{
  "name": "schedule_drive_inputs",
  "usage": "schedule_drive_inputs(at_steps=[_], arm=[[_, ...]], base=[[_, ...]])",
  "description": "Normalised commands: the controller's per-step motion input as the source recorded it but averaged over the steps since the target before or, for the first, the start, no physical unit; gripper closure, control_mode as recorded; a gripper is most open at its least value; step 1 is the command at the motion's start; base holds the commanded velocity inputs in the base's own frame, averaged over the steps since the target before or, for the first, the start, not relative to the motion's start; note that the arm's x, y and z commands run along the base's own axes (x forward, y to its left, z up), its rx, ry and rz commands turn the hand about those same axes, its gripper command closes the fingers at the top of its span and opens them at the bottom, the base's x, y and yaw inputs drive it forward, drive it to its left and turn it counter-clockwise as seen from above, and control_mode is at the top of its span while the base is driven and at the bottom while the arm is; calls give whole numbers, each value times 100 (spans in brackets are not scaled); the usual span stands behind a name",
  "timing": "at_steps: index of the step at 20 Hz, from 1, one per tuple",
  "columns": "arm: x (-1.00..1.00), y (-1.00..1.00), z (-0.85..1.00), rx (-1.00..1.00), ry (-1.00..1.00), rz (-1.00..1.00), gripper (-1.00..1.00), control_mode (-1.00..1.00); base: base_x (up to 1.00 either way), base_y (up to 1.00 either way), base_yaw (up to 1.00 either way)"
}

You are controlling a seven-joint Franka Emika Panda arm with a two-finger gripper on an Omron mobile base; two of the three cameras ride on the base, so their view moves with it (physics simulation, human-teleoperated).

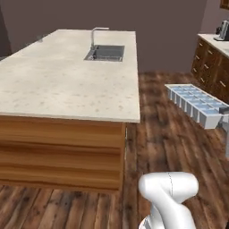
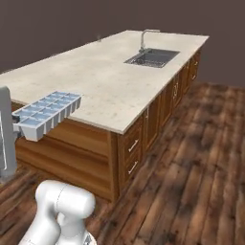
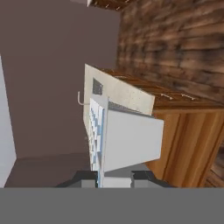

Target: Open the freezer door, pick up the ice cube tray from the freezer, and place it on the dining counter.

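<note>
The ice cube tray (image 2: 48, 113) was already out of the freezer, clamped at one end in the nearly closed pincer (image 3: 114, 175) and carried level in the air beside the near end of the dining counter (image 1: 62, 85), so only setting it down remained. That beige speckled top lay bare near the tray, with a sink (image 2: 152, 57) and tap (image 1: 97, 35) at its far end, above a dark wood floor (image 2: 191, 167).

Dining counter (image 1: 58, 85), upper left of the left base view: matt beige speckled stone-look top on banded, satin wood panels. Sink (image 1: 105, 53) and tap (image 1: 96, 33): brushed steel. Ice cube tray (image 1: 197, 103), right edge: smooth, pale blue-white plastic. Floor (image 1: 165, 138): dark wood planks.
</note>
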Motion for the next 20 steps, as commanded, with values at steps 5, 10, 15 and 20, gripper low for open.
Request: schedule_drive_inputs(at_steps=[5, 10, 15, 20], arm=[[0, 0, 0, 0, 0, 0, 100, 100], [0, 0, 0, 0, 0, 0, 100, 100], [0, 0, 0, 0, 0, 0, 100, 100], [0, 0, 0, 0, 0, 0, 100, 100]], base=[[99, 20, 58], [99, 58, 47], [95, 100, 35], [100, 100, 26]])
